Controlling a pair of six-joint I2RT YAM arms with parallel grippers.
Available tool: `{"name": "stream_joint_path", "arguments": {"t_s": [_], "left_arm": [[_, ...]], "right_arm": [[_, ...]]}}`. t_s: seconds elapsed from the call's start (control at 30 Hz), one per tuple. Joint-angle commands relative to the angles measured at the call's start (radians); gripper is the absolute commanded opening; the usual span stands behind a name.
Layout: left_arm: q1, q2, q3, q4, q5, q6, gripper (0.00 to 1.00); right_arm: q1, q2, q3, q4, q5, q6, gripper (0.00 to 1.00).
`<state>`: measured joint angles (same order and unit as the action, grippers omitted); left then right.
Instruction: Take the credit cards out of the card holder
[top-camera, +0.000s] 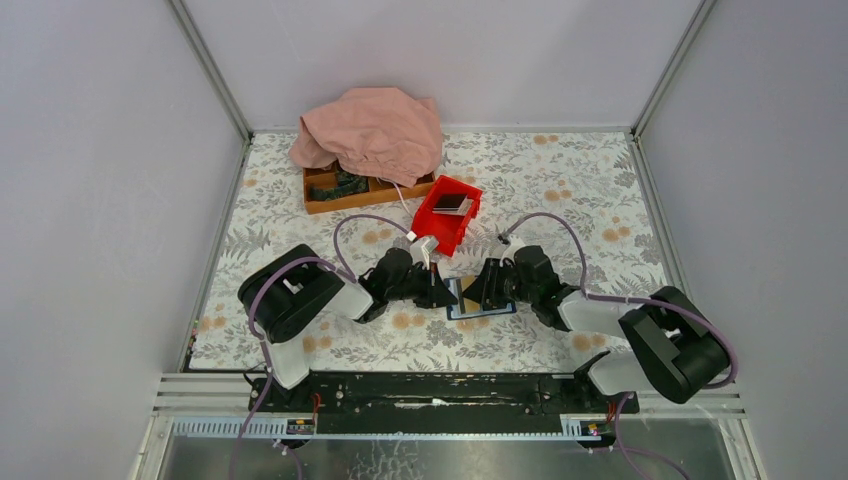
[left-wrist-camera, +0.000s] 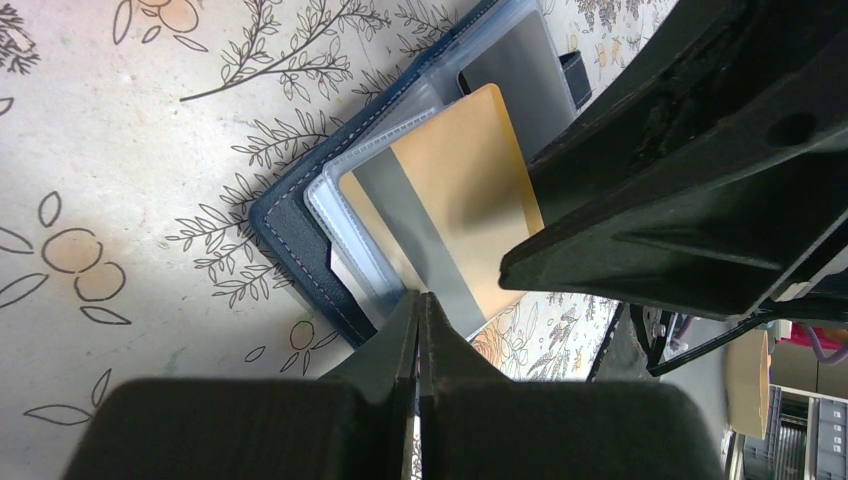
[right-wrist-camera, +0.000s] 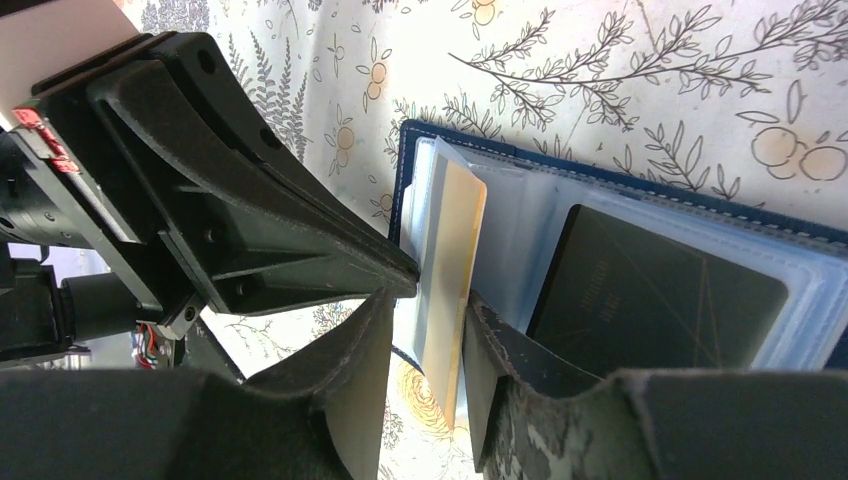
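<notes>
Floral tablecloth (top-camera: 560, 180) beneath card holder (left-wrist-camera: 290, 220). Left gripper (left-wrist-camera: 420, 300) pressed together at its edge, right gripper (right-wrist-camera: 430, 300) part-spread astride gold card (right-wrist-camera: 450, 250), pinch unclear. Risks dragging holder, given clinging sleeve (left-wrist-camera: 325, 195).

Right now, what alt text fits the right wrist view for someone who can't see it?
The right tool straddles a gold card tilted up from an open blue card holder on a flowered tablecloth. The left tool, its tip closed, reaches the holder's edge; a dark card sits in another sleeve.
</notes>
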<state>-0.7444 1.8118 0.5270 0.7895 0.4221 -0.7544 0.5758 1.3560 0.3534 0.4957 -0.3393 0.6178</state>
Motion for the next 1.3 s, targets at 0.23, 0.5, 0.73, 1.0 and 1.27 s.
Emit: {"name": "stream_joint_path", "arguments": {"t_s": [0.23,0.5,0.73,1.0,1.27], "left_arm": [[0.002,0.045,-0.006,-0.053,-0.034,0.013,0.00],[0.004,0.054,-0.014,-0.043,-0.036,0.008,0.00],[0.004,0.046,-0.015,-0.048,-0.041,0.007,0.00],[0.007,0.043,-0.011,-0.058,-0.046,0.010,0.00],[0.008,0.047,-0.009,-0.059,-0.041,0.010,0.00]], "right_arm": [[0.007,0.040,-0.009,0.119,-0.083,0.038,0.38],[-0.011,-0.075,0.031,-0.103,-0.015,-0.052,0.41],[-0.044,-0.088,0.029,-0.117,-0.042,-0.057,0.41],[-0.079,-0.136,0.021,-0.174,-0.024,-0.080,0.34],[-0.089,-0.139,0.023,-0.180,-0.030,-0.082,0.16]]}}
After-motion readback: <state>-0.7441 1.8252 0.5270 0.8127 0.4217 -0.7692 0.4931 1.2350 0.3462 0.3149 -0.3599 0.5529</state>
